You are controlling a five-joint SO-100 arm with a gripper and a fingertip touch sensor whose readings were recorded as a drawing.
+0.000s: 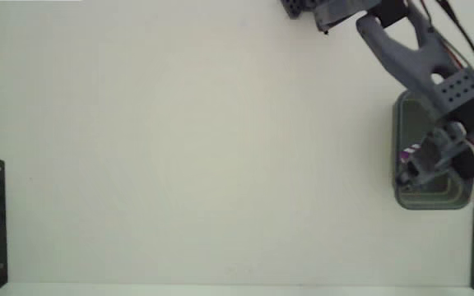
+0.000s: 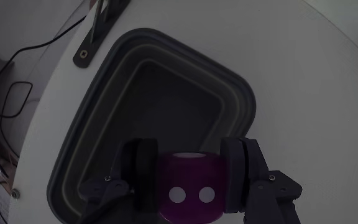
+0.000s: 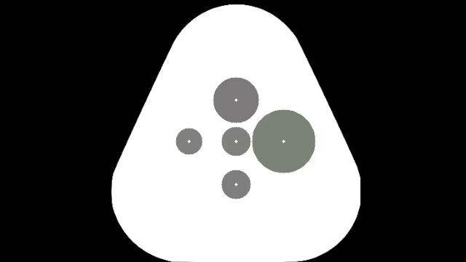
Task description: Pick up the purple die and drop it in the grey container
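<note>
You have the rectangular grey-green plastic tub (image 2: 241, 99) directly under the arm's two-finger gripper (image 2: 190, 180); its rounded corners and thick stepped rim show clearly in the wrist view, and the part of its floor you can see there holds nothing. In the fixed view the same tub (image 1: 401, 131) sits at the right edge of the white table (image 1: 204, 156), largely covered by the grey arm (image 1: 418, 53) reaching over it. The small magenta-purple cube die (image 2: 188, 186) is pinched between the two dark fingers (image 2: 145, 177), one pressed on each side, and it hangs above the tub's opening rather than resting in it. The face turned toward the wrist camera carries two white dots side by side; no other pips can be read, and no writing or brand mark is legible on the tub, die or arm. In the fixed view you see only a sliver of the die (image 1: 406, 153) as a purple fleck beside the gripper (image 1: 411, 160). A black metal bracket (image 2: 101, 28) is fixed on the table just beyond the tub's far corner in the wrist view.
</note>
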